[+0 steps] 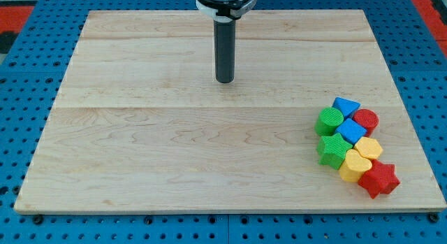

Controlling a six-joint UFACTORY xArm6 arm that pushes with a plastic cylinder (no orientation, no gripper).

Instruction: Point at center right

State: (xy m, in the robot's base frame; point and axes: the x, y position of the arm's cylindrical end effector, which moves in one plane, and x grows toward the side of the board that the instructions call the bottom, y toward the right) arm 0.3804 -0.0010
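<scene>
The arm carried no claw; my tip (224, 80) stood near the table's (140, 167) top middle, well apart from the blocks clustered at lower right.

The setting was a robotics laboratory bench. A pale wooden board (174, 153) lay on a blue perforated base plate (28, 69) with regular mounting holes. A dark rod hung from a machine mount, my tip (224, 80) over the board. Coloured test blocks (353, 142) sat clustered at the view's right.
</scene>
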